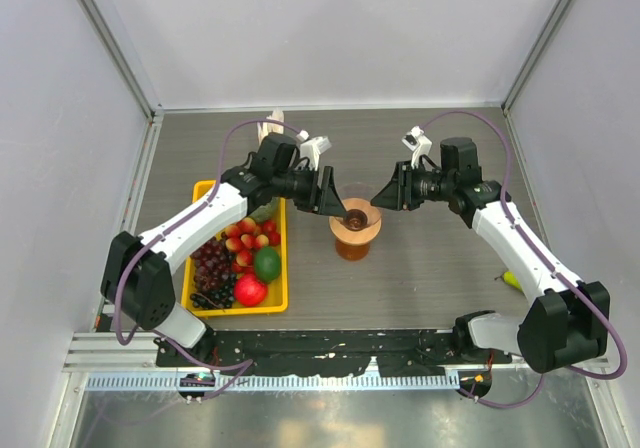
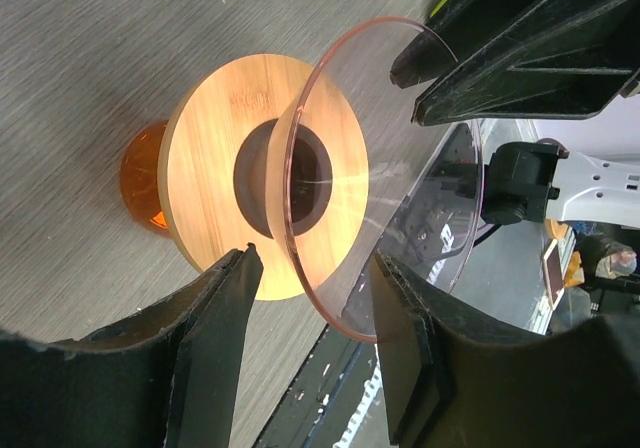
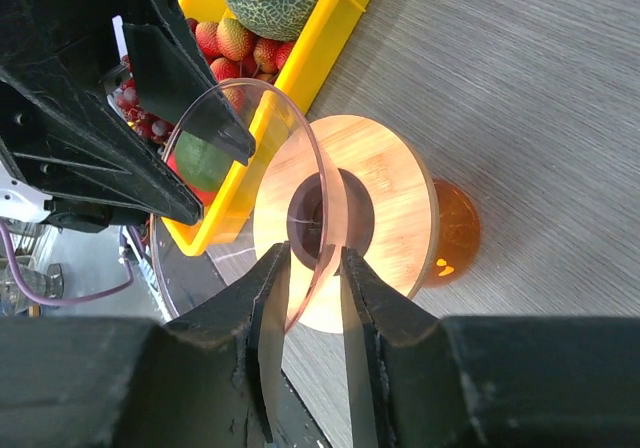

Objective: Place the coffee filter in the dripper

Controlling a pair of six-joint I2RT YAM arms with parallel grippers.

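1. The dripper [image 1: 355, 215] sits on an amber jug [image 1: 352, 249] at the centre of the top view, on the grey table [image 1: 440, 148].
2. The left gripper [image 2: 316, 260] reaches it from the left of that frame. In its own wrist view, its fingers stand well apart at the bottom of the frame. One is by the edge of the wooden collar and the other by the clear bowl. The bowl's lower rim lies between them, and they clamp nothing.
3. The right gripper [image 3: 314, 255] reaches it from the right. Its fingers are close together at the bottom centre of its wrist view, and the bowl's thin wall runs between them. I cannot tell whether they pinch it.
4. A yellow tray [image 1: 284, 268] of fruit [image 1: 240, 258] lies left of the jug.
5. A bundle of cream papers [image 1: 272, 126] stands at the upper centre-left, behind the left arm.
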